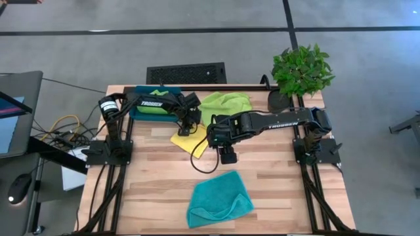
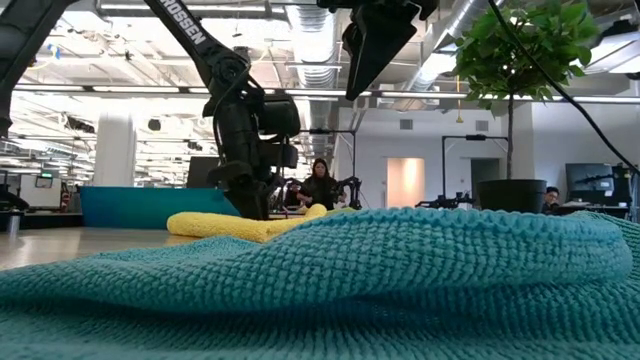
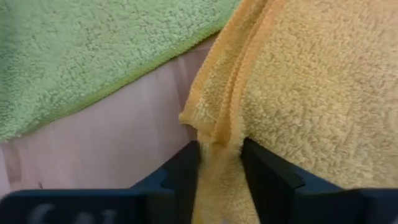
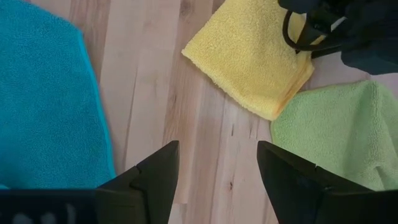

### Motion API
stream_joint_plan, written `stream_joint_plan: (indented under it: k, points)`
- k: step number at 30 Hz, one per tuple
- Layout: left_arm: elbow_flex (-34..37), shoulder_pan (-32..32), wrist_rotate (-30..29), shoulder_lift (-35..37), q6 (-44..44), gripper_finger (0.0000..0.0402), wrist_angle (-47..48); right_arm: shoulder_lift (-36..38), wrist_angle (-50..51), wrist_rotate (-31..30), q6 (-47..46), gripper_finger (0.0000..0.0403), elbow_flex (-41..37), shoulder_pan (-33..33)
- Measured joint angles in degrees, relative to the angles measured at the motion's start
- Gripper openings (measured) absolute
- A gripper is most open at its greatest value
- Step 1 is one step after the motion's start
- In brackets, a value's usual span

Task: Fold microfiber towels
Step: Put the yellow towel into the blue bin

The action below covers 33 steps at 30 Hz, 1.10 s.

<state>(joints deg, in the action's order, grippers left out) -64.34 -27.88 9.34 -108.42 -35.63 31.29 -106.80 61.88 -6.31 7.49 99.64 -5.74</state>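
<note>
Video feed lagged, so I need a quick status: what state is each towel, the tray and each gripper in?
yellow towel: folded, edge between closing fingers
lime green towel: loose, crumpled
second lime green towel: in the tray
teal towel: unfolded, rumpled
tray: holding a towel
left gripper: closing on yellow towel
right gripper: open, empty

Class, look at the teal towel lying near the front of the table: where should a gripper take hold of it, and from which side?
Probably a free corner of the teal towel, approached from above. It lies flat and rumpled on the table, so only a raised edge offers something to pinch. The open right gripper hangs above bare wood beside it; the left gripper is closing on the yellow towel.
</note>
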Motion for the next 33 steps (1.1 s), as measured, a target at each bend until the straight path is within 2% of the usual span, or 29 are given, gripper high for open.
stream_joint_plan:
  k: [5, 7, 14, 23, 33]
  points:
    - [0.0, 0.0, 0.0, 0.0, 2.0, 0.0028, 1.6, 0.0, 0.0, 0.0, 0.0, 0.024, 0.0, 0.0]
    - [0.0, 0.0, 0.5, 0.4, 3.6, 0.0009, 2.3, 0.0, 0.0, 0.0, 0.0, 0.024, 0.0, 0.0]
    - [0.5, -0.1, 0.8, 4.7, 7.1, 0.0003, 6.4, 0.0, 0.0, 0.0, 0.0, 0.024, 0.0, 0.0]
    - [0.3, -0.4, -1.7, 12.6, 12.0, 0.0001, 12.5, 0.0, 0.0, 0.0, 0.0, 0.024, 0.0, 0.0]
    - [0.3, -0.4, -7.6, 20.4, 16.9, 0.0, 22.8, 0.0, 0.0, 0.0, 0.5, 0.024, 0.0, 0.0]
